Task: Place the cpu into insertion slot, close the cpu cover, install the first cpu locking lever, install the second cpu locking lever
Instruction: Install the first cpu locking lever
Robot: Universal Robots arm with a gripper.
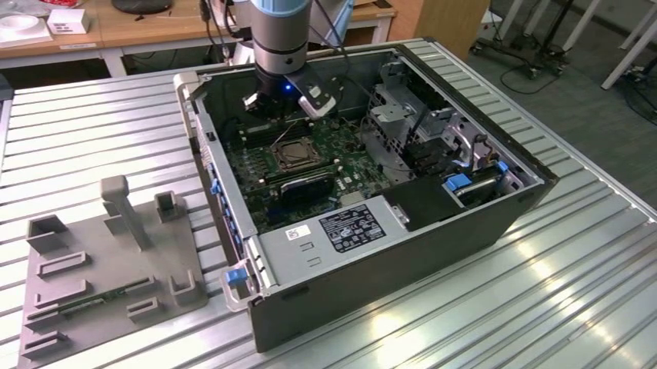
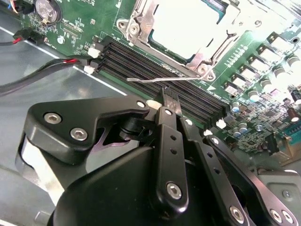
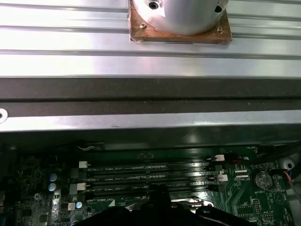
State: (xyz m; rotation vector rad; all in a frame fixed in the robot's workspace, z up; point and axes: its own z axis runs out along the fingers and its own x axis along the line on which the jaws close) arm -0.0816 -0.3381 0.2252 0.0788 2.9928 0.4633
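Where the arm reaches down into the open computer case point(image 1: 411, 254) lying on the ribbed metal table point(image 1: 92, 131), the gripper point(image 1: 279, 115) hangs over the motherboard, just beyond the processor socket as the exterior view shows it. In the second wrist view the gripper point(image 2: 170, 100) has its black fingers point(image 2: 165, 136) drawn together to a narrow tip with no gap showing between them and nothing visibly held. That tip sits above the memory slots point(image 2: 155, 66), right beside the free end of a thin wire locking lever point(image 2: 150, 80) that stretches across those slots; whether tip and lever touch cannot be told. The cpu point(image 2: 186, 23) lies flat in its socket, its pale metal top showing through the window of the cpu cover point(image 2: 145, 21), which lies down flat around it. A red-and-black cable point(image 2: 56, 63) runs along the board's edge near a coin battery point(image 2: 47, 9). On the exterior view's left, a grey parts fixture point(image 1: 103, 261) rests on the table, close beside the case.
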